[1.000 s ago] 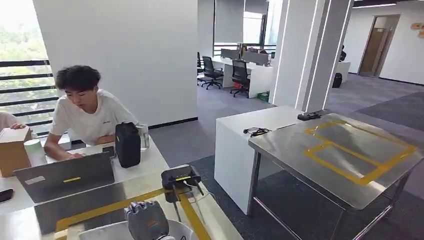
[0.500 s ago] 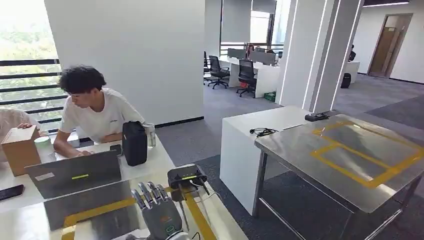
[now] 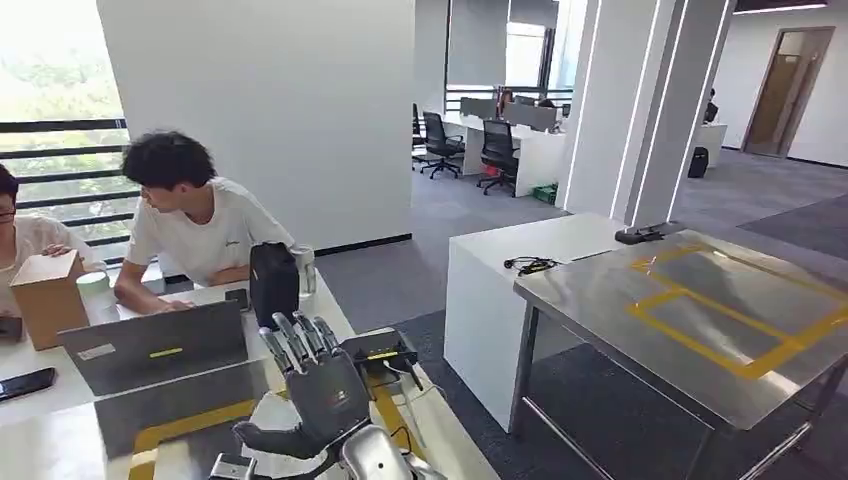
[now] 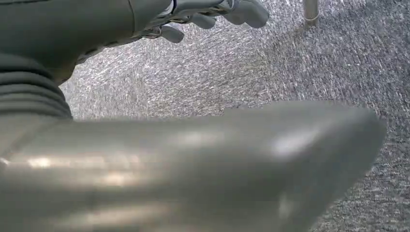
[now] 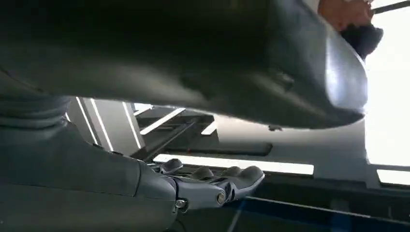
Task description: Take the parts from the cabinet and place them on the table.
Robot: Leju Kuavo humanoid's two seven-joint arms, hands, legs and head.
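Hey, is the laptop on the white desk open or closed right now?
Open. In the head view the laptop has its grey lid raised, its back facing the camera, in front of the person in the white shirt.

You were looking into an open office with a grey carpet floor (image 3: pixel 420 275) and a broad white wall (image 3: pixel 270 110). Daylight came through the railed window (image 3: pixel 60 130) behind two seated people at a white desk (image 3: pixel 300 310). A white counter (image 3: pixel 500 260) stood just beside a steel table (image 3: pixel 650 330) marked with yellow tape. Farther back you had white pillars (image 3: pixel 620 100), desks with black office chairs (image 3: pixel 497 150), and a brown door (image 3: pixel 795 90).
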